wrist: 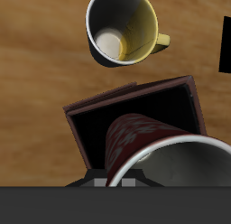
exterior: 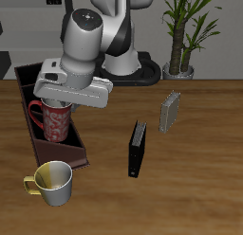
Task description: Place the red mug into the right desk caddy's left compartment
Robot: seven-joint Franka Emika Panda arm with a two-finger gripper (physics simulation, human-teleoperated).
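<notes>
Red mug (exterior: 51, 121): dark red body with a pale speckled pattern, light interior. It was held roughly upright above the right desk caddy (exterior: 76, 144), rim uppermost, handle turned toward the caddy's far long wall. The rim of the mug was largely visible, and the wrist view showed it passing between the fingers. In the wrist view the red mug (wrist: 135, 142) appeared tilted slightly, its patterned side and pale rim visible.

Right desk caddy: long dark brown open-top box, lying on the surface with one end toward the front edge. In the wrist view the caddy (wrist: 126, 97) showed a dark interior.

Left compartment (wrist: 90, 128): the end section nearest the front edge; the mug was held over it, not yet within its walls.
</notes>
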